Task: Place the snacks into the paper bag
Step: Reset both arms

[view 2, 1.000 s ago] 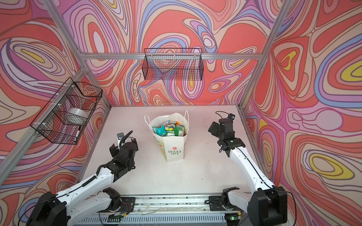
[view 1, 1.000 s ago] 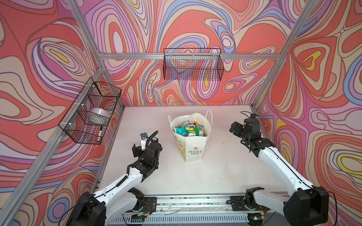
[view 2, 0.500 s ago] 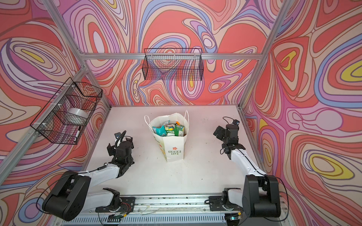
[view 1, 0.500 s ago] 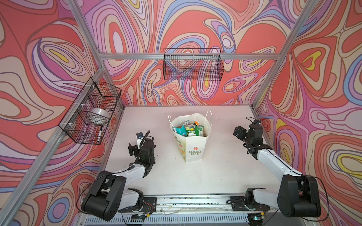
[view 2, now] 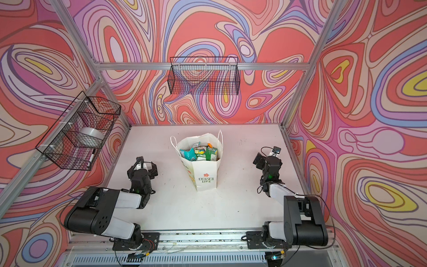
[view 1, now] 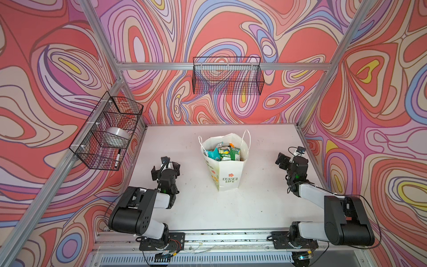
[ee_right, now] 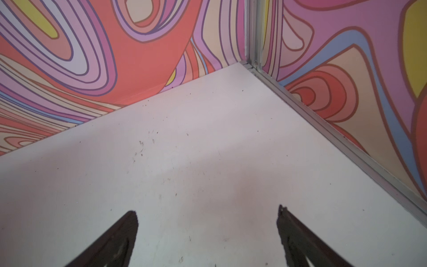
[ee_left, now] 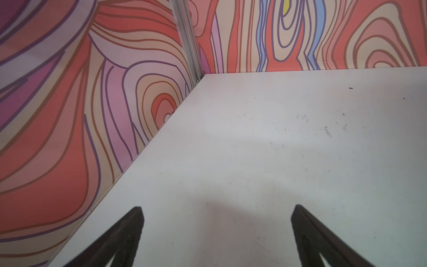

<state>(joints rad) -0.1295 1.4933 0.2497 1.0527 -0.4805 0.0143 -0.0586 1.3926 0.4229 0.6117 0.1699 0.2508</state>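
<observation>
Upright near the middle of the white table, in both top views: the paper bag, mouth open, cord handles sticking up. Heaped inside it up to the rim: the snacks, packets in green, teal, yellow and orange.

Low over the table, well apart from the bag on its left: the left gripper. From its wrist camera, left gripper with jaws spread wide over bare tabletop, gripping nothing.

Close to the right wall, also well apart from the bag: the right gripper. From its wrist camera, right gripper likewise spread wide, nothing between the fingers.

On the back wall, a black wire basket.
</observation>
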